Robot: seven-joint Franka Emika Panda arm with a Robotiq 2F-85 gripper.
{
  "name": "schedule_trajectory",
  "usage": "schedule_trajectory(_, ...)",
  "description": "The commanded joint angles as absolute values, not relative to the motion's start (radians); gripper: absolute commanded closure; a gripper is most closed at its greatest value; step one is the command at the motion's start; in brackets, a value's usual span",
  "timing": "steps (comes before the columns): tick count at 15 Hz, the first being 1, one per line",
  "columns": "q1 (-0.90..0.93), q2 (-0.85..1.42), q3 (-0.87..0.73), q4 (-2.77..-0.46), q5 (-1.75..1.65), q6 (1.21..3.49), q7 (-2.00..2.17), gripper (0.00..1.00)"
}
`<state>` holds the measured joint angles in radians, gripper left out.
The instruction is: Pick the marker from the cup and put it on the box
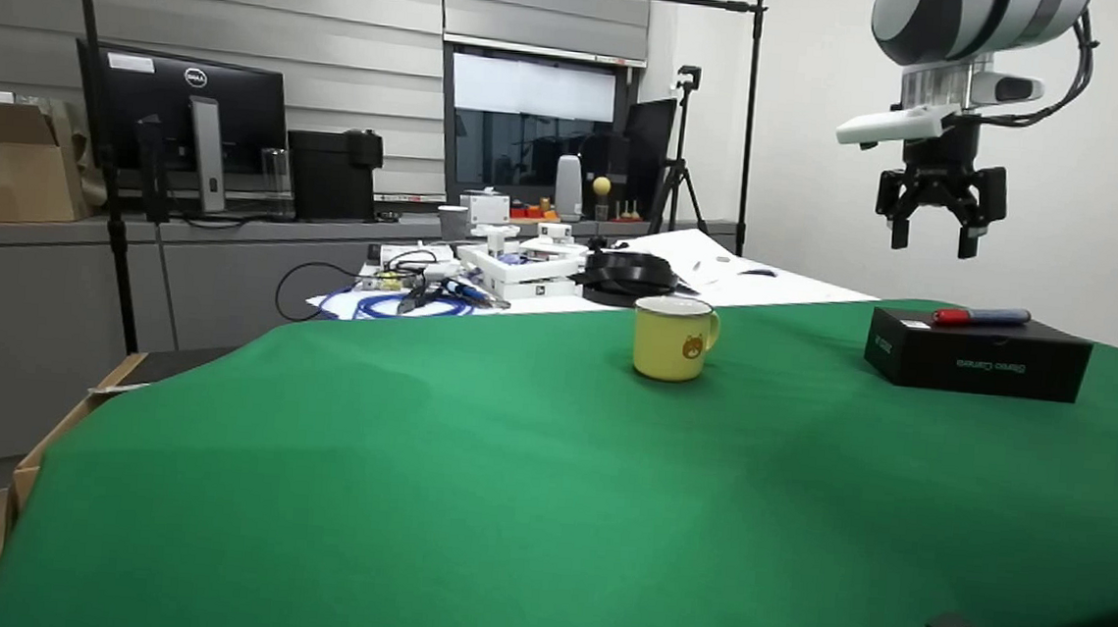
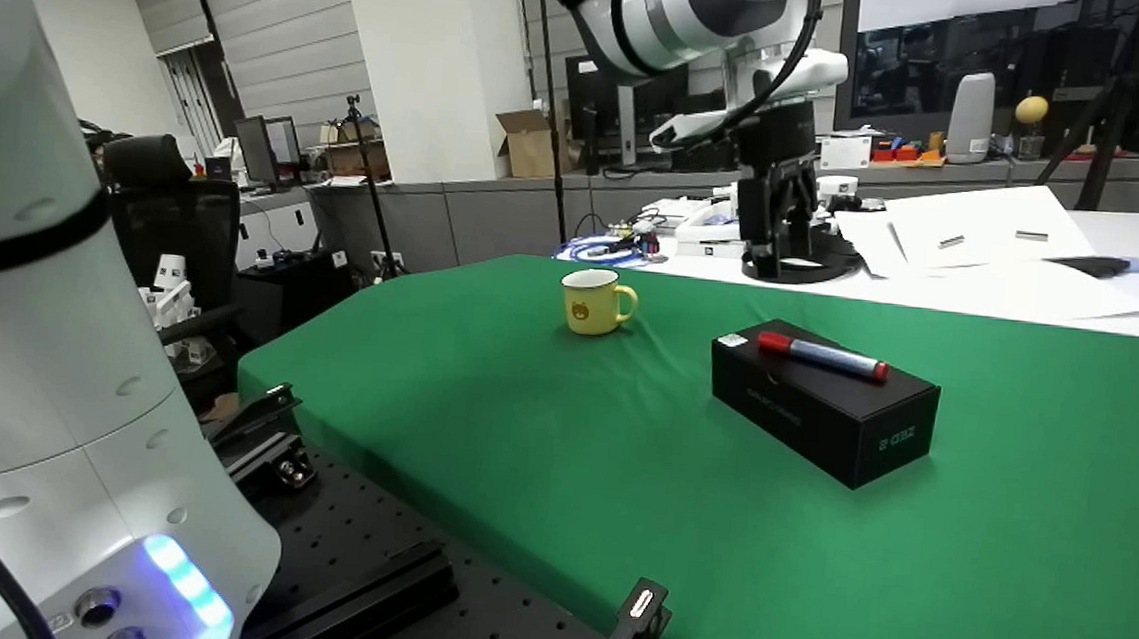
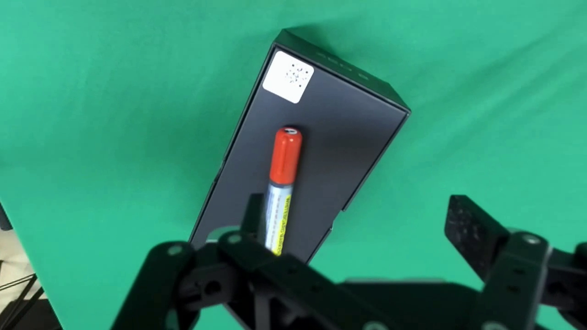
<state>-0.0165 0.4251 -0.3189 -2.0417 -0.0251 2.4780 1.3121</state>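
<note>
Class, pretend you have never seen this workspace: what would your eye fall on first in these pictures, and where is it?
Probably the wide green cloth, filling the foreground of an exterior view, with the yellow mug standing upright on it. Next, the red-capped marker lying on top of the black box. Higher up, over the box, hangs the open, empty gripper.
</note>
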Motion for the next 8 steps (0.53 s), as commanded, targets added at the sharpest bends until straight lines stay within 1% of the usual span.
schedule_trajectory(1, -0.032, 0.409, -0.303, -2.045, -0.036, 2.475, 1.308, 0.00)
schedule_trajectory(8, -0.031, 0.396, -0.302, -2.062, -0.046, 2.476, 1.300, 0.00)
